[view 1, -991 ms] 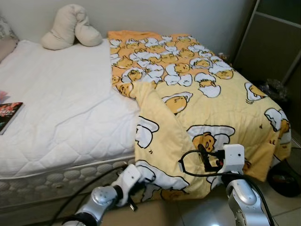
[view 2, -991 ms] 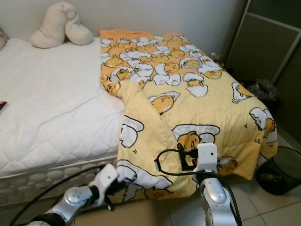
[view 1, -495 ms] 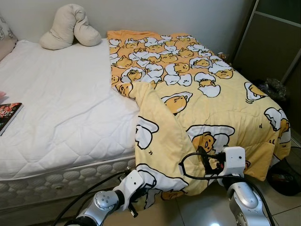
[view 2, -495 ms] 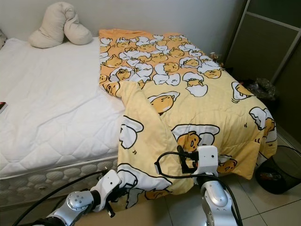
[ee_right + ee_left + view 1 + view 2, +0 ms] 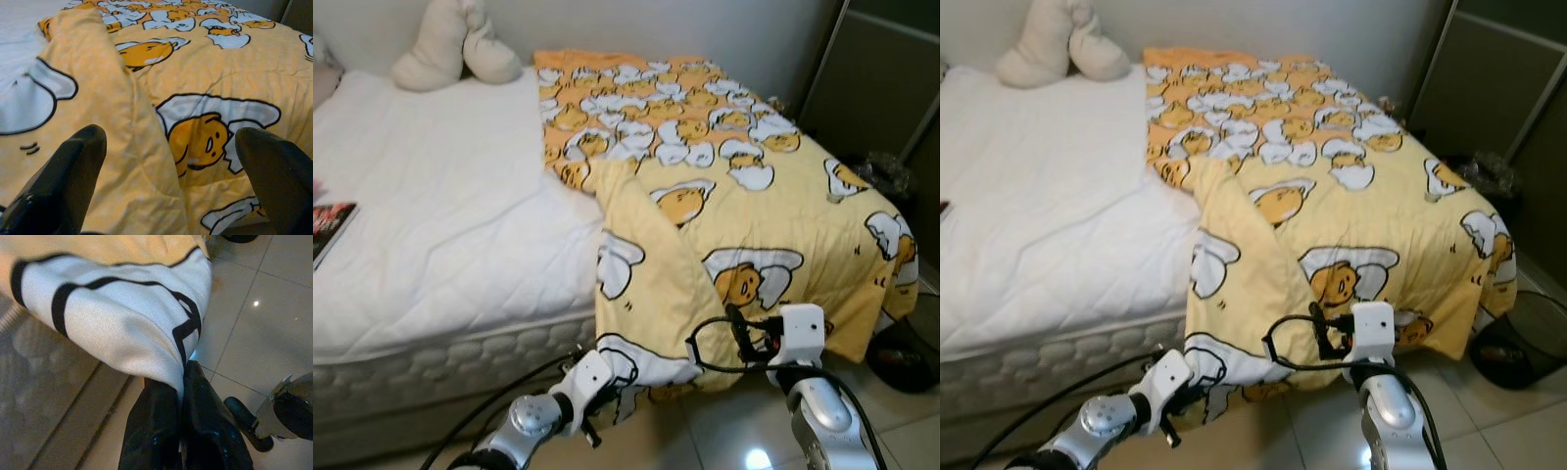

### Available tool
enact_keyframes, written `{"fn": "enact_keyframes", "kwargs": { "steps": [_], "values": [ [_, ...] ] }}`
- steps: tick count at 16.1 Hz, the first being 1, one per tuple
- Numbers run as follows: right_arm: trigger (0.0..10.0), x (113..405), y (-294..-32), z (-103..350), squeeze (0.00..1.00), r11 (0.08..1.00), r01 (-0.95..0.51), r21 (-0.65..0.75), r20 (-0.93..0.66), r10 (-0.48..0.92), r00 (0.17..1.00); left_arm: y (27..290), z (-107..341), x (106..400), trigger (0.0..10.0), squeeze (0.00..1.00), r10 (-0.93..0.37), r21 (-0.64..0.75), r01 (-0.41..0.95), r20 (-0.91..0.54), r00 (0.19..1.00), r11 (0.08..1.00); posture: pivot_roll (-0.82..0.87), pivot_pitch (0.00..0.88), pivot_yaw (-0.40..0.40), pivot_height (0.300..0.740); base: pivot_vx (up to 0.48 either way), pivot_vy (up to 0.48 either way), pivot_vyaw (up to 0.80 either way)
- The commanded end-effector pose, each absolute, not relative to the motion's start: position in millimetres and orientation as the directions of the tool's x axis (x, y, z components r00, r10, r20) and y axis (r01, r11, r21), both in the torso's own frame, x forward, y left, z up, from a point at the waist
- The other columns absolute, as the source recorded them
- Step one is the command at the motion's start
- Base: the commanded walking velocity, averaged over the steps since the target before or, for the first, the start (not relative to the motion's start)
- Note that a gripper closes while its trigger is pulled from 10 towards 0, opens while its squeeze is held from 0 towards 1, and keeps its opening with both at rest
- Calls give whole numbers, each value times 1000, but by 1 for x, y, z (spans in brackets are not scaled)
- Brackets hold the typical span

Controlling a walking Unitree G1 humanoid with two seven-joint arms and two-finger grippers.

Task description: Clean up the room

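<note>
While the left gripper [image 5: 182, 382] is pinched tight on the hanging bottom corner of the yellow blanket [image 5: 734, 196], the hold looks thin: only a narrow fold of fabric sits between the black fingers [image 5: 151, 431], so a fast upward pull could slip it free

Right gripper [image 5: 171, 181] is spread wide, holding nothing, hovering just in front of the blanket's foot-end drape, not touching it. If only the left side lifts, the blanket likely folds skewed or drags off the bed [image 5: 440, 196]

Blanket covers the bed's right half, a flap folded over near the middle, lower edge hanging close to the tiled floor [image 5: 244, 308]

Snag risks: the arm cables looped near the right wrist [image 5: 710, 343], and the dark bin [image 5: 1513, 338] on the floor just beside the blanket's right corner

Open room is over the bare white mattress to the left; a book [image 5: 328, 230] near its left edge is well apart from the blanket, but the cream pillow [image 5: 455, 49] at the head is close beside its far left corner
</note>
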State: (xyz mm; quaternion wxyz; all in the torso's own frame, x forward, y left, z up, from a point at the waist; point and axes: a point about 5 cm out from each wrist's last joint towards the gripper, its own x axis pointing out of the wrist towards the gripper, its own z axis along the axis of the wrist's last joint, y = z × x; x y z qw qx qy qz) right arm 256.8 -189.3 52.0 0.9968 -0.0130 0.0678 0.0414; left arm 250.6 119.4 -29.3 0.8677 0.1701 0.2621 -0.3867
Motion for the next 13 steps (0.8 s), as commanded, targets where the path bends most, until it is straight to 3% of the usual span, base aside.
{"fn": "enact_keyframes", "kwargs": {
  "steps": [1, 4, 6, 8, 9, 13],
  "values": [
    [10000, 256, -190, 55, 0, 996, -85, -16, -127, 82, 988, 117, -30, 250, 10000, 0, -586, 97, 773, -596, 550, 627, 54, 0, -6, 740, 0, 0, 0],
    [10000, 256, -191, 55, 0, 996, -85, -20, -129, 81, 988, 110, -28, 250, 10000, 0, -624, 96, 809, -586, 517, 580, 47, 0, -5, 740, 0, 0, 0],
    [10000, 252, -193, 53, 0, 996, -86, -22, -141, 82, 987, 103, -39, 233, 10000, 0, -664, 25, 896, -661, 348, 444, 32, 0, -12, 740, 0, 0, 0],
    [10000, 249, -193, 52, 0, 995, -92, -25, -151, 87, 985, 97, -46, 224, 10000, 0, -645, 20, 927, -713, 276, 375, 23, 0, -20, 740, 0, 0, 0],
    [10000, 245, -195, 52, 0, 994, -102, -32, -162, 95, 982, 89, -55, 210, 10000, 0, -626, -39, 945, -758, 183, 323, 15, 4, -25, 740, 0, 0, 0],
    [10000, 240, -199, 52, 0, 994, -103, -40, -174, 94, 980, 59, -59, 196, 10000, 0, -664, -139, 943, -741, 103, 301, -7, 21, -34, 740, 0, 0, 0]
  ]
}}
